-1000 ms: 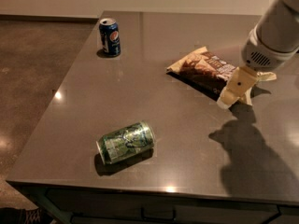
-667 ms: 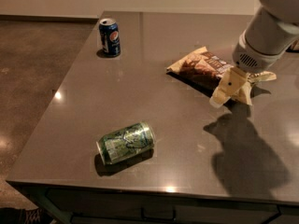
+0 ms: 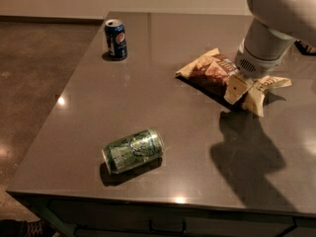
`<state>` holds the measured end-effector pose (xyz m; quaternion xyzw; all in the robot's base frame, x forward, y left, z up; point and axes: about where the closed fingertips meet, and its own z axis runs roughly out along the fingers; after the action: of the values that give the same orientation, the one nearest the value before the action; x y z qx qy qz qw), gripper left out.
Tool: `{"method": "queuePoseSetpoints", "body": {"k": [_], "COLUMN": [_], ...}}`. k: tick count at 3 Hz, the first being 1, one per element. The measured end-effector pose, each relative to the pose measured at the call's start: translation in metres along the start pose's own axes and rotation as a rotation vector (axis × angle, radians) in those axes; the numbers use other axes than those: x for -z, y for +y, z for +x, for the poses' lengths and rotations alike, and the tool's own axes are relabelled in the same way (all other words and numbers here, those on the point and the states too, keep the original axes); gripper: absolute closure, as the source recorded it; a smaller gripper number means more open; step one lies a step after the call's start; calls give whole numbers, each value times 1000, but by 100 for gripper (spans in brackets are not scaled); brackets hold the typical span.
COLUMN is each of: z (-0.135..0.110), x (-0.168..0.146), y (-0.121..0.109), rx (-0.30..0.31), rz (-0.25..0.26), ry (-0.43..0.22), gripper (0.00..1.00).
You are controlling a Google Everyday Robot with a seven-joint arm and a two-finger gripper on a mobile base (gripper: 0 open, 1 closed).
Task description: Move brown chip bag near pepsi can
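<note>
The brown chip bag [image 3: 210, 73] lies flat on the dark grey table [image 3: 177, 147] at the right of the middle, dark brown with tan ends. My gripper [image 3: 243, 94] hangs from the white arm over the bag's right part, its tan fingers [image 3: 234, 89] pointing down at the bag and hiding some of it. The pepsi can [image 3: 115, 38] stands upright near the table's far left edge, well apart from the bag.
A green patterned can [image 3: 132, 150] lies on its side near the table's front left. The table's left edge drops to a brown floor [image 3: 34, 73]. A dark object [image 3: 306, 47] shows at the far right edge.
The arm has moved left and toward the bag, so the gripper now stands over the bag's right part. The bag and both cans have not moved.
</note>
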<state>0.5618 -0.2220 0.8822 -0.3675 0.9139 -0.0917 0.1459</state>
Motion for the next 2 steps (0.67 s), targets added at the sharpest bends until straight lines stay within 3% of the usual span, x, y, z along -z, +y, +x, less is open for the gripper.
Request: {"method": "queuePoseSetpoints", "body": {"k": [2], "z": [-27], "x": [2], "y": [12], "rx": [32], "rz": [-12], "ry": [-11], "gripper": [85]}}
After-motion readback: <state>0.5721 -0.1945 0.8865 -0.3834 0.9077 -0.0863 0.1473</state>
